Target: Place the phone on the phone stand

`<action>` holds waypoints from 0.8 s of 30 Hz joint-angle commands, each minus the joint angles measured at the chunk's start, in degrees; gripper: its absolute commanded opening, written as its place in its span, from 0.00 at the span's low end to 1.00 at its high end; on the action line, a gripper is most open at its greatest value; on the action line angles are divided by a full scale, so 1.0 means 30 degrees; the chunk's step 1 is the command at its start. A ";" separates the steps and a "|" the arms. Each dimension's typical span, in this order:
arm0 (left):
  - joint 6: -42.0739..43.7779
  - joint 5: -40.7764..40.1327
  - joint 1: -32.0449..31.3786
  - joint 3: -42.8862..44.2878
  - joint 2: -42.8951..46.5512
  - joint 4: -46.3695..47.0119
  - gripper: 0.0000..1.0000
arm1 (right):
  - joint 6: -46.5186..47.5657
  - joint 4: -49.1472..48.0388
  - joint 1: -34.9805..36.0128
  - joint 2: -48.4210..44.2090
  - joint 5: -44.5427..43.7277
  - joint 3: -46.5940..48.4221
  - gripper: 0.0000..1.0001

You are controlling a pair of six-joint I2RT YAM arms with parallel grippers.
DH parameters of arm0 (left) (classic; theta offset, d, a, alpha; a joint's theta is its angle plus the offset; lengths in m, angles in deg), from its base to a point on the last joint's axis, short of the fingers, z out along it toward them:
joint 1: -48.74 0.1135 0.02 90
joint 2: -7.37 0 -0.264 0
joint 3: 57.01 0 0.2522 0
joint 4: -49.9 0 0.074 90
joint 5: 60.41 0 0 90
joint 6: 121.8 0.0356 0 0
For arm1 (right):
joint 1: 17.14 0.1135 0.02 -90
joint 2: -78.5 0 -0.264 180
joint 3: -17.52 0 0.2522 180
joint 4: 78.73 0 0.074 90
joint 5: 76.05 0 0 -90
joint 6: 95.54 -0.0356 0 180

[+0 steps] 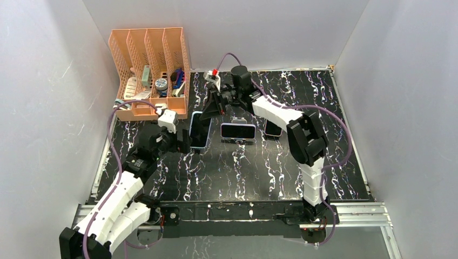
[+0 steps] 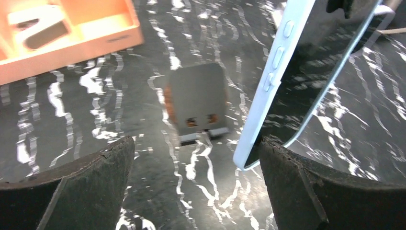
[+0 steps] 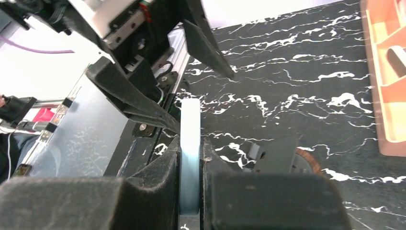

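A light blue phone (image 1: 200, 129) with a dark screen hangs upright just above the black marbled table. My right gripper (image 1: 211, 108) is shut on its top edge; in the right wrist view the phone's thin edge (image 3: 190, 139) sits clamped between the pads. My left gripper (image 1: 186, 143) is open beside the phone's lower left. In the left wrist view the phone (image 2: 297, 81) slants in front of the right finger (image 2: 306, 187), its lower corner at that fingertip. A small grey phone stand (image 2: 198, 103) sits on the table beyond the open jaws and shows in the right wrist view (image 3: 277, 155).
An orange desk organiser (image 1: 148, 70) with small items stands at the back left, near the left arm. A second phone (image 1: 237, 131) lies sideways on a stand at mid-table. A third dark phone (image 1: 273, 128) stands to its right. White walls enclose the table.
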 commanded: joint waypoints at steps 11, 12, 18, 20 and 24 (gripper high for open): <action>-0.0649 -0.8822 0.0647 0.0099 0.0258 -0.1199 0.98 | 0.1462 0.7909 0.1124 0.4440 -0.4490 0.7987 0.01; -0.0661 -0.8582 0.0662 0.0100 0.0172 -0.1121 0.98 | 0.1527 0.8169 0.1124 0.4640 -0.4749 0.8283 0.01; -0.0604 -0.8261 0.0705 0.0100 -0.0173 -0.1067 0.98 | 0.1545 0.9040 0.1139 0.5796 -0.5685 0.9804 0.01; -0.0633 -0.8222 0.0735 0.0140 -0.0322 -0.1166 0.98 | 0.1521 0.9089 0.1129 0.6074 -0.5746 1.0098 0.01; -0.0634 -0.8054 0.0732 0.0124 -0.0453 -0.1054 0.98 | 0.1612 0.9237 0.1146 0.6337 -0.6181 1.0314 0.01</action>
